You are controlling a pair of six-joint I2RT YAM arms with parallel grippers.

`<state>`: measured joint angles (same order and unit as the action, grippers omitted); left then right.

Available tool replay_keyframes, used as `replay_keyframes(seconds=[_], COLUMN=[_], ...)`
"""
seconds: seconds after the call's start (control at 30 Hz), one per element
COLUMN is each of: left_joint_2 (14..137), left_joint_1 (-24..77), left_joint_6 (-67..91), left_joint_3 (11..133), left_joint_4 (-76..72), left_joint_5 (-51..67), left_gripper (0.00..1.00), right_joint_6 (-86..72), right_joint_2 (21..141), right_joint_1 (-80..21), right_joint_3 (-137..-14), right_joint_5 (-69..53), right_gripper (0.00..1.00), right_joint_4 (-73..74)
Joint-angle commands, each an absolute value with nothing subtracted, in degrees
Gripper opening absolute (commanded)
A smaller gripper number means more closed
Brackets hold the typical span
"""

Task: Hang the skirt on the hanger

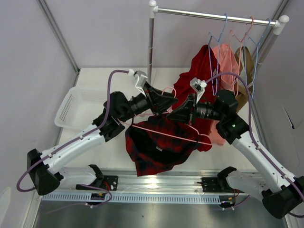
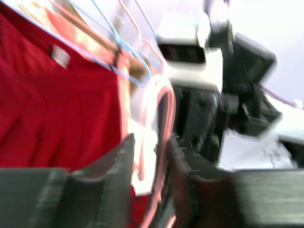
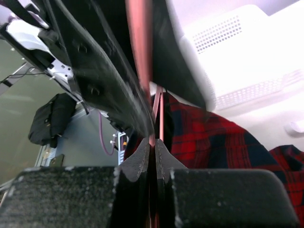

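Right gripper (image 3: 154, 148) clenched on the hanger (image 1: 166, 133), the skirt (image 1: 156, 147) draped just beneath.

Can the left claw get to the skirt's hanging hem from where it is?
Probably not directly: the left claw is up by the hanger, and the skirt droops right under it with the right claw and the hanger between.

Table (image 1: 114, 159): pale, matte top. White perforated basket (image 1: 71, 102) sits at far left. Rack pole (image 1: 151, 52) stands at the far edge, mid-width. Plaid skirt (image 1: 156, 149) spreads front-centre; contact with the tabletop cannot be confirmed.
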<state>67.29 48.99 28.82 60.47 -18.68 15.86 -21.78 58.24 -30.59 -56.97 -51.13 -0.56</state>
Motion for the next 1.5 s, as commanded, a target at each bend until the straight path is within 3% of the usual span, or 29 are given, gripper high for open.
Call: replay_keyframes(seconds=[0.0,0.1,0.33,0.87,1.1,1.47], left_joint_2=[67.24,67.15,62.86,50.54,48.17,46.23], left_joint_1=[48.16,48.16,48.16,48.16,48.16,48.16], left_joint_6=[25.32,23.73,20.40,17.05,16.53,16.08], left_joint_3=[66.52,68.37,70.14,83.14,86.83,87.28], left_joint_4=[-16.27,-13.63,-7.40,11.86,18.18,19.95], left_joint_5=[7.04,5.01,0.97,-11.51,-14.23,-15.20], left_gripper=[0.46,0.63,0.73,0.76,0.76,0.75], right_joint_6=[-20.66,-20.48,-19.60,-12.40,-7.74,-4.92], right_joint_2=[55.20,54.06,53.96,71.96,82.86,93.25], right_joint_1=[-31.20,-30.85,-30.06,-30.15,-30.15,-30.15], right_joint_3=[-60.64,-62.14,-67.67,-100.36,-118.28,-129.11], right_joint_5=[-47.47,-44.66,-34.91,2.08,8.78,13.97], right_gripper=[0.00,0.00,0.00,0.00,0.00,0.00], right_joint_4=[3.69,5.10,10.18,22.15,26.98,24.09])
